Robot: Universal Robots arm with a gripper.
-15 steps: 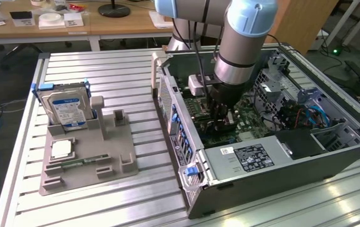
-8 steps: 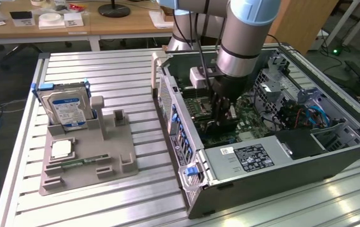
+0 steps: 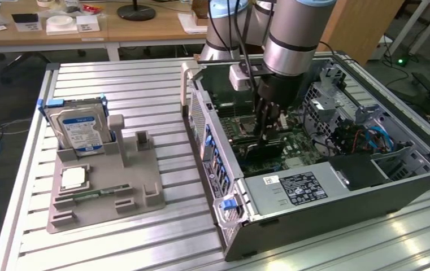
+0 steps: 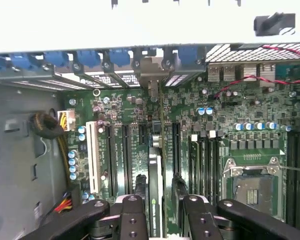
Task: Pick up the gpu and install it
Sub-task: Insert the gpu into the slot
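The gpu (image 4: 154, 170) is seen edge-on in the wrist view, a thin card with a green edge standing upright over the motherboard's expansion slots (image 4: 124, 150). Its metal bracket end (image 4: 150, 75) reaches the row of blue latches at the case's rear wall. My gripper (image 4: 162, 220) is part open around the card, one black finger (image 4: 132, 217) on each side. In the exterior view the gripper (image 3: 270, 125) is lowered deep inside the open computer case (image 3: 222, 186), with the dark gpu (image 3: 264, 148) below it. Whether the card sits fully in its slot I cannot tell.
On the slatted table at the exterior view's left, a grey holder tray (image 3: 143, 175) carries a silver hard drive (image 3: 79, 127), a processor chip (image 3: 74, 178) and a narrow memory stick (image 3: 98, 193). The empty CPU socket (image 4: 250, 182) and the power supply (image 3: 298, 189) lie beside the gripper.
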